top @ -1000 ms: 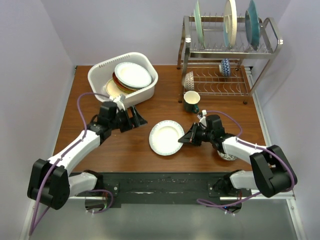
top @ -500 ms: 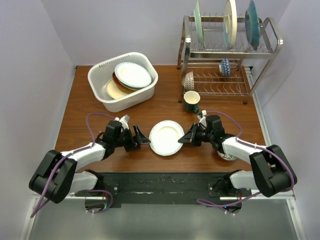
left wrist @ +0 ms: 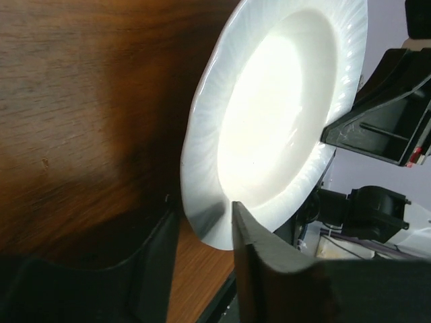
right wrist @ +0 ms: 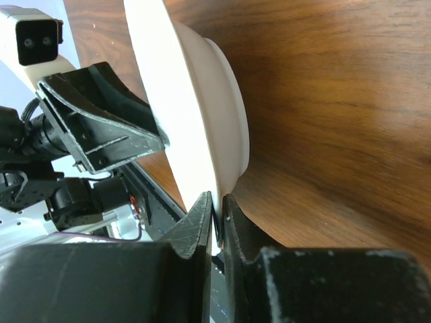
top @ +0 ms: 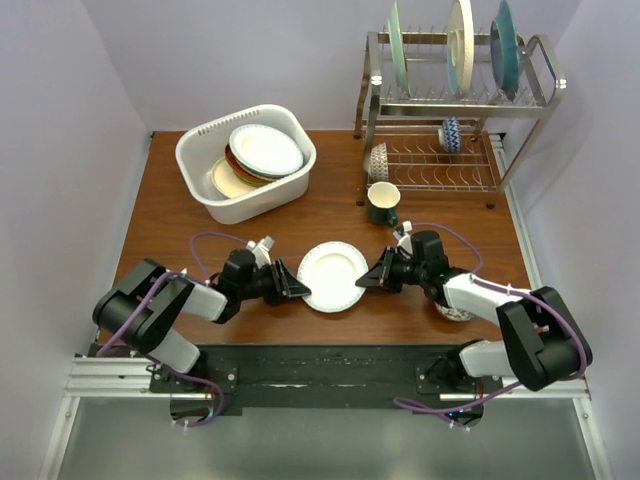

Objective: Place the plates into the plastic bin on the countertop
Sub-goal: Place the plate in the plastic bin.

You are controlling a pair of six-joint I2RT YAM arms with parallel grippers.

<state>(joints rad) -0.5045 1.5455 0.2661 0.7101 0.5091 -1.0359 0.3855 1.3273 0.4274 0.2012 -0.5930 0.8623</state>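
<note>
The right gripper (top: 364,279) is clamped on the white plate (top: 333,272). Its two fingers (right wrist: 195,225) are pressed almost together, with only the thin rim between them. The plate stretches away from this claw towards the other one, tipped at an angle, its underside turned to the wood of the countertop (top: 200,235). The left gripper (top: 300,288) sits at the opposite edge of the same plate, so the plate spans the gap between the two claws. Seen from the left wrist, its fingers (left wrist: 156,256) stand partly apart and straddle the rim. One finger is against the plate's edge and the other is close beside it. I cannot tell whether they are already pinching. The plastic bin (top: 262,203) stands on the countertop well beyond the left claw, on the side away from the arm bases and a little to its left. It holds a loose stack of plates (top: 266,149), a white one with a patterned rim uppermost. Just beyond the right claw stands a dark green mug (top: 382,203). Farther beyond it and to its right is a wire dish rack (top: 440,165), with three plates on edge (top: 460,45) in its upper tier.
</note>
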